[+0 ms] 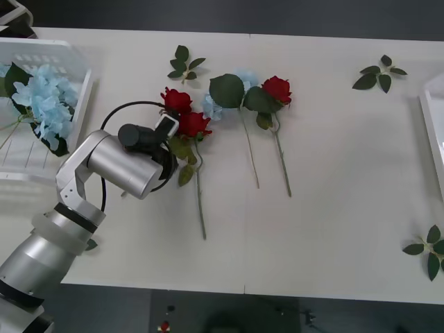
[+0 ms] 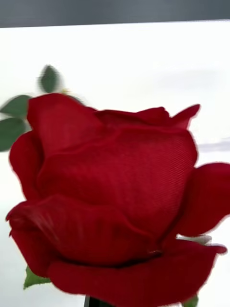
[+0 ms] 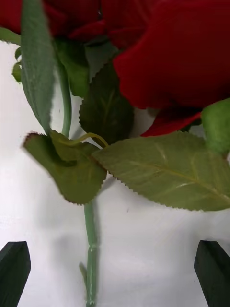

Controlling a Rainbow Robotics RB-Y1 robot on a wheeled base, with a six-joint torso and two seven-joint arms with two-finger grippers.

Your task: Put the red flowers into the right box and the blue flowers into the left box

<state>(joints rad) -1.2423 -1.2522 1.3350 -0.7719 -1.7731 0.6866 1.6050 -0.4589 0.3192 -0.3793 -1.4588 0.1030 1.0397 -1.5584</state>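
Two red flowers (image 1: 177, 100) (image 1: 193, 125) lie together left of the table's middle, stems toward me. My left gripper (image 1: 175, 141) hovers just over their leaves. It is open in the left wrist view, black fingertips (image 3: 14, 271) at both corners and a green stem (image 3: 91, 249) between them, untouched. A third red flower (image 1: 277, 88) lies farther right beside a blue flower (image 1: 214, 105) half under big leaves. More blue flowers (image 1: 43, 104) lie in the left box (image 1: 82, 97). The right box (image 1: 431, 132) shows at the right edge. My right gripper is shut on a red flower (image 2: 115, 192) close before its camera.
Loose green leaf sprigs lie at the back middle (image 1: 184, 64), the back right (image 1: 379, 73) and the front right (image 1: 429, 251). The table's front half between the stems and the right box is bare white surface.
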